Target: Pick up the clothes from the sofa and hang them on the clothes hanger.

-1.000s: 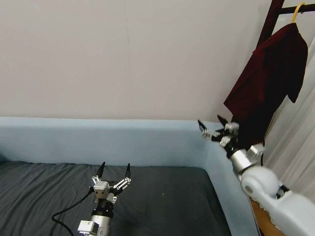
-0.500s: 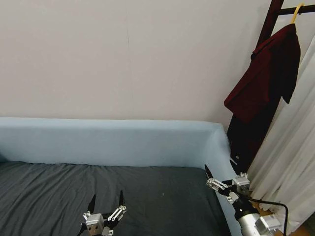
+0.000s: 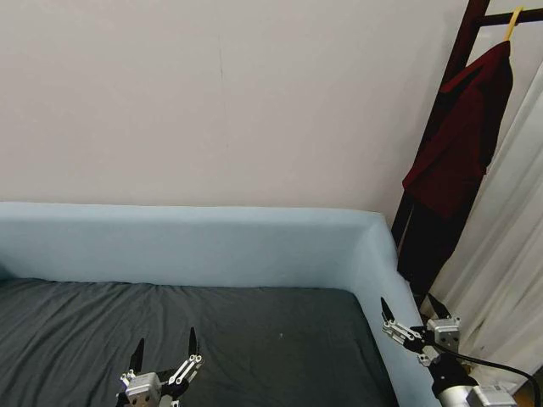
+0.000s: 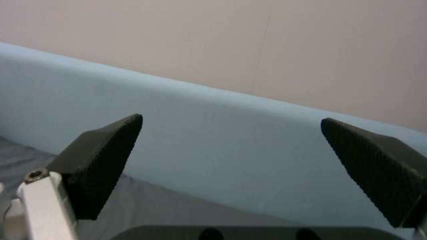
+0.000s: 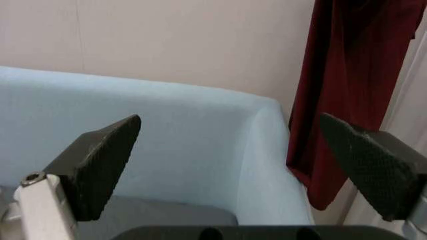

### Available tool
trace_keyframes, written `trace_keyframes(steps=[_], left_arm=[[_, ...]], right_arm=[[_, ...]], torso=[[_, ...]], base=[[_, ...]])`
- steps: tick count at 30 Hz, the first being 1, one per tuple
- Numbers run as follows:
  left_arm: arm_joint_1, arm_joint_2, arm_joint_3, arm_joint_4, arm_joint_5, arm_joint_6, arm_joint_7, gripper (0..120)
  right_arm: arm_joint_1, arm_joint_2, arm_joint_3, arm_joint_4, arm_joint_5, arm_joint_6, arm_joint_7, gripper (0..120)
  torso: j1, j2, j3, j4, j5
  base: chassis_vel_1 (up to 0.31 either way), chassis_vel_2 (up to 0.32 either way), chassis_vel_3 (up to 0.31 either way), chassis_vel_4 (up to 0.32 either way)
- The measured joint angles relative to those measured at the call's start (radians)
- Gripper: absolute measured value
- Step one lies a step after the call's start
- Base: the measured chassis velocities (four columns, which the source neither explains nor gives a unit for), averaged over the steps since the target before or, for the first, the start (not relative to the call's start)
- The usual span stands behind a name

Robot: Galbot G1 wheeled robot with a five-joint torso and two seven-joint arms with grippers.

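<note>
A dark red garment [image 3: 462,136] hangs from a yellow hanger [image 3: 512,20] on a dark wooden rack [image 3: 441,144] at the right; it also shows in the right wrist view as the red garment [image 5: 353,85]. The light blue sofa [image 3: 212,246] has a dark grey seat cushion [image 3: 237,348]. My left gripper [image 3: 163,360] is open low over the cushion. My right gripper [image 3: 411,318] is open beside the sofa's right arm, below the garment. Nothing lies between the black fingers [image 4: 100,160] of the left gripper or the fingers [image 5: 100,160] of the right gripper.
A plain pale wall [image 3: 212,102] rises behind the sofa. A white curtain [image 3: 509,263] hangs to the right of the rack. A black cable [image 3: 501,365] trails from my right wrist.
My right gripper has dropped from beside the hanging garment down to the sofa's right arm. My left gripper has sunk lower. The garment hangs free and has swung narrower.
</note>
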Motion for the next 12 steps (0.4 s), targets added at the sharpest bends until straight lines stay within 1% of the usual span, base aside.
trace_keyframes(steps=[12], left_arm=[[-0.002,0.001,0.000,0.002,-0.001,0.001,0.002,100]], right_arm=[[0.005,-0.003,-0.005,-0.002,0.004,0.001,0.000,100]], torso=[[0.000,0.000,0.000,0.0000,0.0000]], base=[[0.000,0.000,0.000,0.000]])
